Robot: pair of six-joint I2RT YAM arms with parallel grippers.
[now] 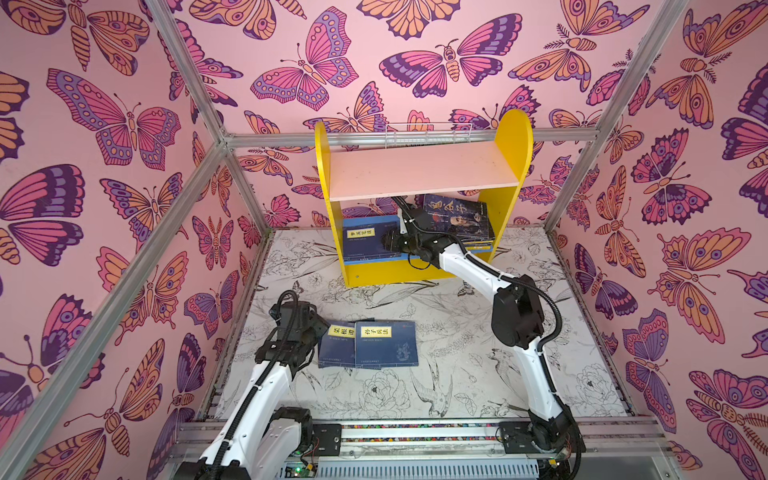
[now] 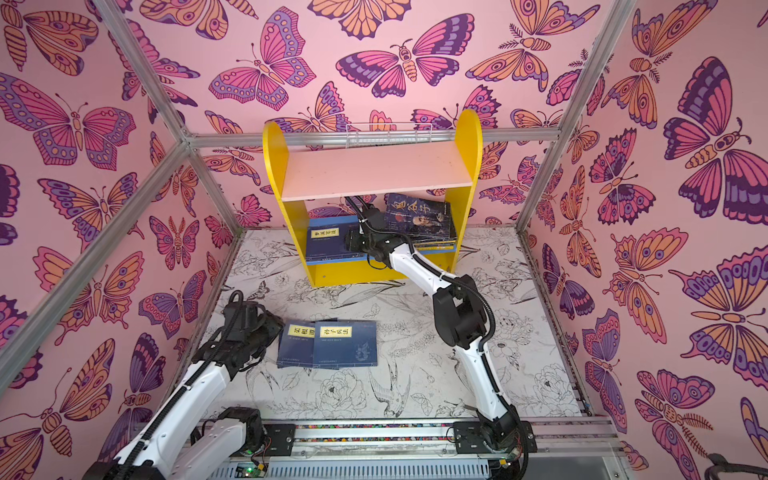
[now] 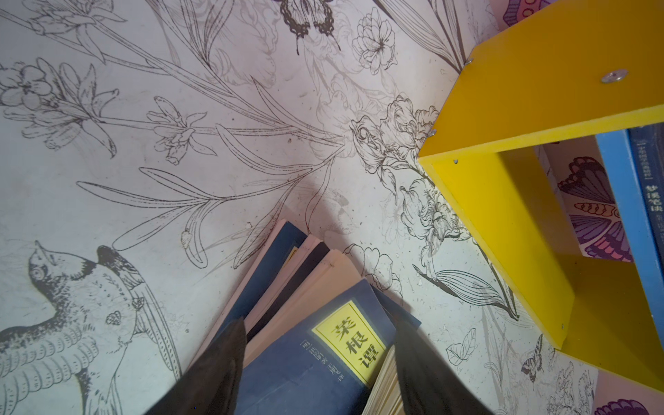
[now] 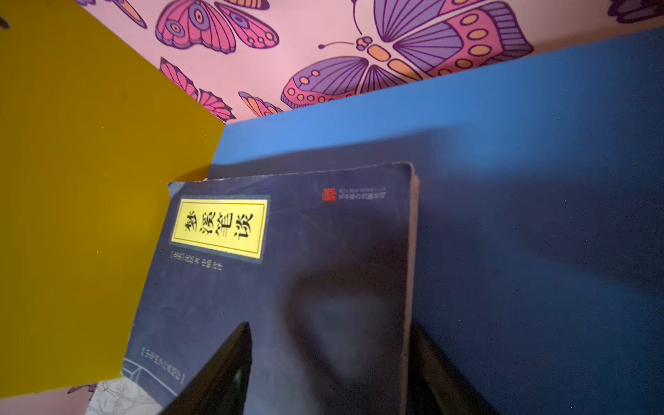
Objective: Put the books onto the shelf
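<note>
1. The shelf (image 1: 513,137) stands at 12 o'clock on the counter (image 1: 457,395), with its open front facing 6. All the shelved books sit on its blue lower board (image 4: 503,125), under the pink upper board (image 1: 419,174).
2. On the 9 o'clock half of that board a shelved navy book (image 1: 363,243) lies flat and cover up. Its yellow title label is toward 12, and its long axis seems to run from 9 to 3.
3. On the 3 o'clock half is a pile (image 1: 478,245) of books. The portrait book (image 1: 457,216) on top sits askew, its title end turned a little toward 1.
4. The right arm (image 1: 469,266) reaches into the lower tier. The right fingers (image 4: 222,377) are spread, one over the navy cover and the other just off the book's page edge, above the blue board. That wrist view is blurred, but they grip nothing I can see.
5. Two navy books (image 1: 386,345) lie flat on the counter, a little toward 9 o'clock from its middle. Their covers face up with the labels toward 12, and the 3 o'clock one overlaps its neighbour. The left wrist view shows more book edges (image 3: 287,273) fanned beneath.
6. The left arm (image 1: 266,386) comes in from 7 o'clock. The left fingers (image 3: 215,370) are spread, one on each side of the labelled end of the left-hand book (image 3: 316,359). I cannot tell whether they touch it.
</note>
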